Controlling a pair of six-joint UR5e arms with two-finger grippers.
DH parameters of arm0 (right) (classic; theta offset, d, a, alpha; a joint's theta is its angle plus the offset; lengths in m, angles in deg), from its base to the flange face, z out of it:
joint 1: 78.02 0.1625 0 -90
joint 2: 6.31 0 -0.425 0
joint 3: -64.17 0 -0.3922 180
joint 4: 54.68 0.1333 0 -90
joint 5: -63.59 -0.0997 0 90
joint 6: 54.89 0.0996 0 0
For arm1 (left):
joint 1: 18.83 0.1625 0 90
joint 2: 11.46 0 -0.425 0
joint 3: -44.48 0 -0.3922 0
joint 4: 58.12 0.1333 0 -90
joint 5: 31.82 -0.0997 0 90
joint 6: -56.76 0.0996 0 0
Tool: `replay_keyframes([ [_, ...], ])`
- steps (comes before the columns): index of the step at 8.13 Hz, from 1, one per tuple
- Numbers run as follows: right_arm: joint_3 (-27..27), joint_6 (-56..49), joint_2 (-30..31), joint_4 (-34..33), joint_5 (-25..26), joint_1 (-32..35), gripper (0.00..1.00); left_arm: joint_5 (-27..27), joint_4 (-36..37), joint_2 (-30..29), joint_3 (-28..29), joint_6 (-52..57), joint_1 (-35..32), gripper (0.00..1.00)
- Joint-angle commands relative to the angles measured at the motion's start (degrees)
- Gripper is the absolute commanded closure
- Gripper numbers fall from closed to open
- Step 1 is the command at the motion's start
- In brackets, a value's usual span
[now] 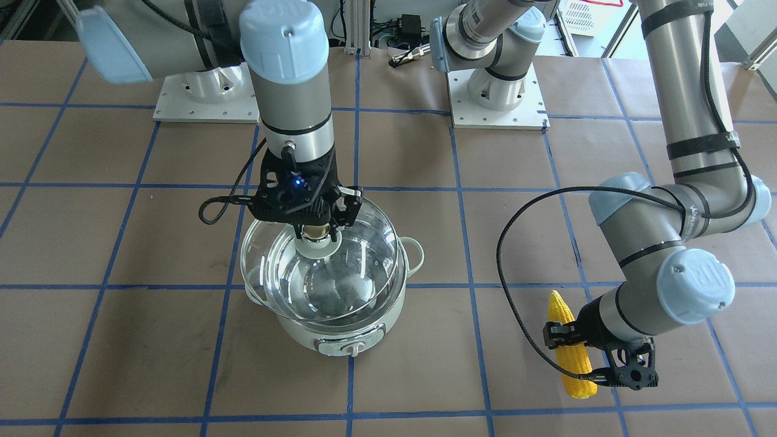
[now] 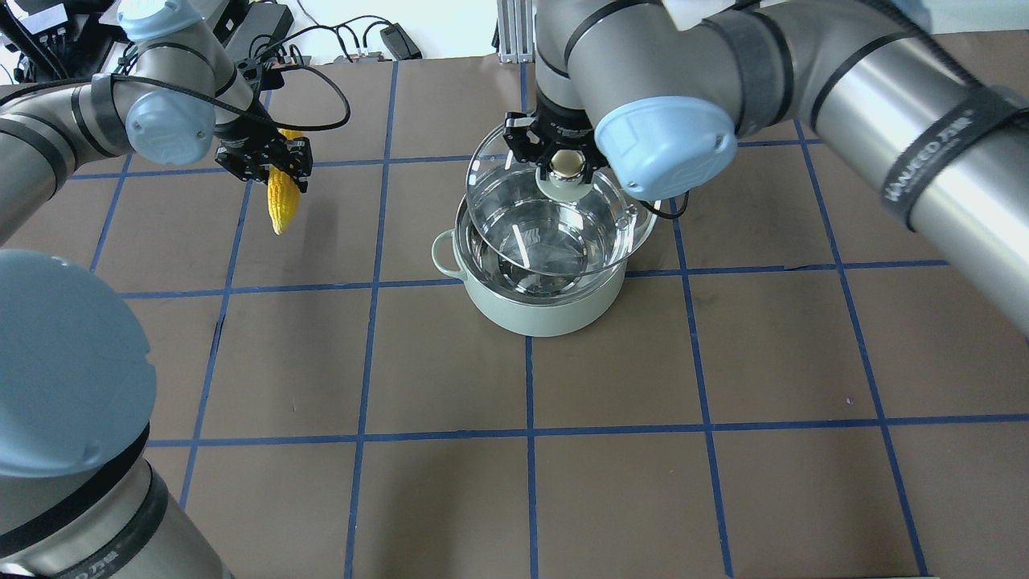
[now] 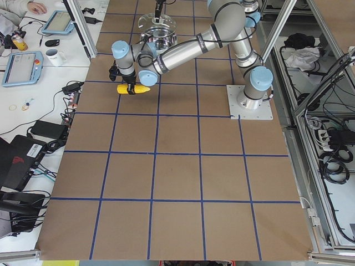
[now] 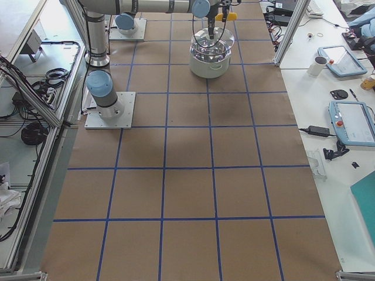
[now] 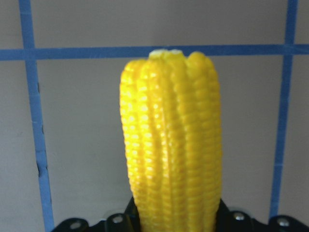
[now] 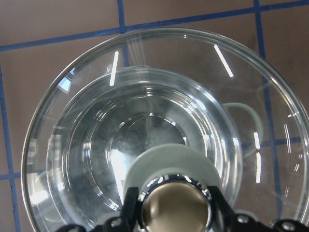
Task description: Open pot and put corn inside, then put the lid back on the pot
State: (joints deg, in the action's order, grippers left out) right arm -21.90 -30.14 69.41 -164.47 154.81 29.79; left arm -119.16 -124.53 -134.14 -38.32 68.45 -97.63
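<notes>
The pale green pot point(image 1: 340, 331) stands mid-table with its dial toward the operators' side; it also shows in the overhead view point(image 2: 547, 310). My right gripper point(image 1: 317, 232) is shut on the beige knob point(image 2: 567, 163) of the clear glass lid point(image 1: 370, 255) and holds the lid a little above the pot's rim, so the steel interior shows through the glass point(image 6: 145, 121). My left gripper point(image 2: 277, 165) is shut on the yellow corn point(image 2: 281, 205) around its middle, well to the pot's left. The corn point(image 5: 171, 145) is held level, a little above the table.
Both arms' base plates point(image 1: 206, 103) point(image 1: 498, 103) sit at the table's robot-side edge. Blue tape lines grid the brown table top point(image 2: 450, 354). Side benches hold tablets point(image 4: 351, 123), a mug point(image 3: 55, 55) and cables.
</notes>
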Motion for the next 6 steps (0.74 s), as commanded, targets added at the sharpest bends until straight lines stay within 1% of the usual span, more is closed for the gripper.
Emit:
replay_keyframes([
  [1,0.11,-2.24,8.63,6.75,-0.17,-7.84,0.84,-0.11,-5.90,7.25,-0.08,-10.15,-6.59,1.00],
  [2,0.02,-6.77,11.18,11.22,-0.34,-11.18,0.84,0.06,-7.23,9.19,-0.08,-14.81,-10.11,1.00],
  [3,-0.06,-8.12,12.16,13.70,-0.17,-12.26,0.85,0.15,-8.03,11.21,-0.08,-19.03,-14.06,1.00],
  [4,-0.15,-8.57,12.17,13.55,-1.04,-12.36,0.85,0.24,-8.29,12.45,-0.17,-23.34,-18.19,1.00],
  [6,-0.15,-10.42,12.26,13.90,-0.79,-12.45,0.84,0.59,-7.60,12.55,-0.35,-31.17,-25.93,1.00],
])
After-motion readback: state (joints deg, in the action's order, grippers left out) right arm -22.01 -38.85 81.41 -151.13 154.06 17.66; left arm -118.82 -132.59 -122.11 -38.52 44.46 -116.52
